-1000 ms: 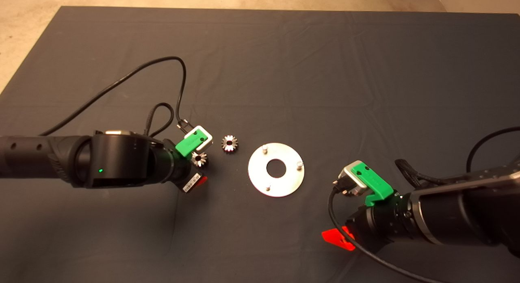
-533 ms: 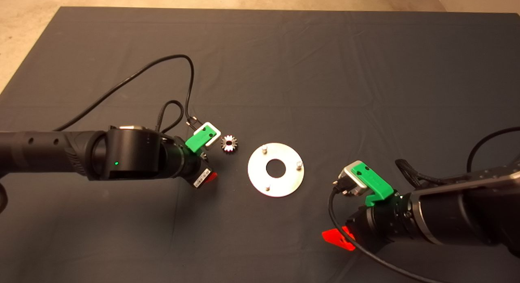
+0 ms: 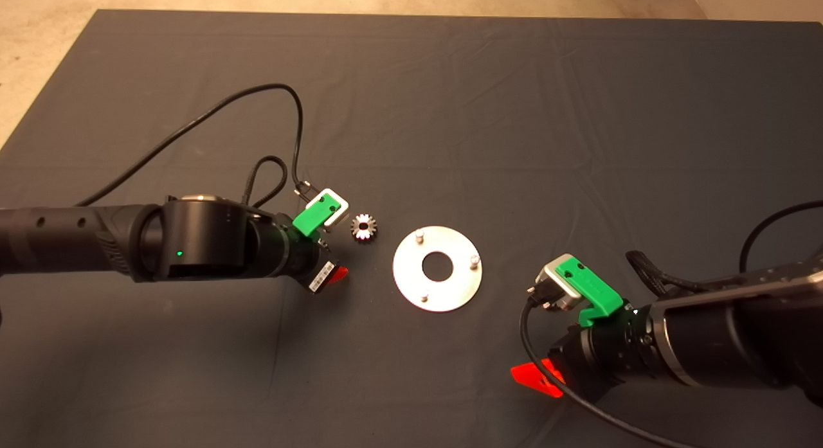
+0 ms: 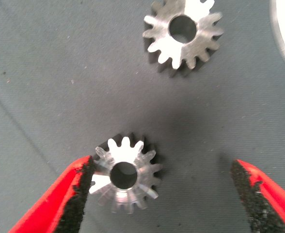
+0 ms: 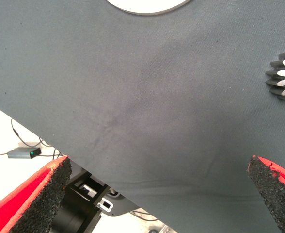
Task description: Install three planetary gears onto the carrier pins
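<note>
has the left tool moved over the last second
Yes. In the head view the left tool has shifted toward the round plate, and now covers the gear that showed beside it earlier.

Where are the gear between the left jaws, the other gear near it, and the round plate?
gear between the jaws (image 4: 125, 180), left wrist view, its face beside the hole
other gear (image 3: 364, 227), head view, its toothed face
round plate (image 3: 458, 287), head view, bare flat face
</note>
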You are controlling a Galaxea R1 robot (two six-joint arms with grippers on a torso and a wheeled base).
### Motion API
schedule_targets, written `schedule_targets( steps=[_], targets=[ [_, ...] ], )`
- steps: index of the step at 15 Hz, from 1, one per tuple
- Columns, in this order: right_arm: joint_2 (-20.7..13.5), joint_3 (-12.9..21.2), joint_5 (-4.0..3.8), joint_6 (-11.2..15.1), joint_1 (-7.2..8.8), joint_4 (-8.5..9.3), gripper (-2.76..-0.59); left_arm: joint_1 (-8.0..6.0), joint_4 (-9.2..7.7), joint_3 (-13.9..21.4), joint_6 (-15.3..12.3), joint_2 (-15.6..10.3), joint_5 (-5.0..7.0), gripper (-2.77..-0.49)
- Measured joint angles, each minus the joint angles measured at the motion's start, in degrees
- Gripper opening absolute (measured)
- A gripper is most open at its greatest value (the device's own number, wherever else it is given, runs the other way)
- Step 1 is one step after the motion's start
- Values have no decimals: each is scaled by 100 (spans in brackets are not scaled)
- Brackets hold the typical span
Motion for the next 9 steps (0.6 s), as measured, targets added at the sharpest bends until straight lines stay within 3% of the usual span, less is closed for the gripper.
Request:
schedule_targets(
  steps=[2,9],
  targets=[
    [-11,0,-4,-16,1,0,-63,2,-2,0,0,-6,-95,-143],
    [-9,0,-2,-20,1,0,-63,2,-2,0,7,-216,-122,-158]
  ],
)
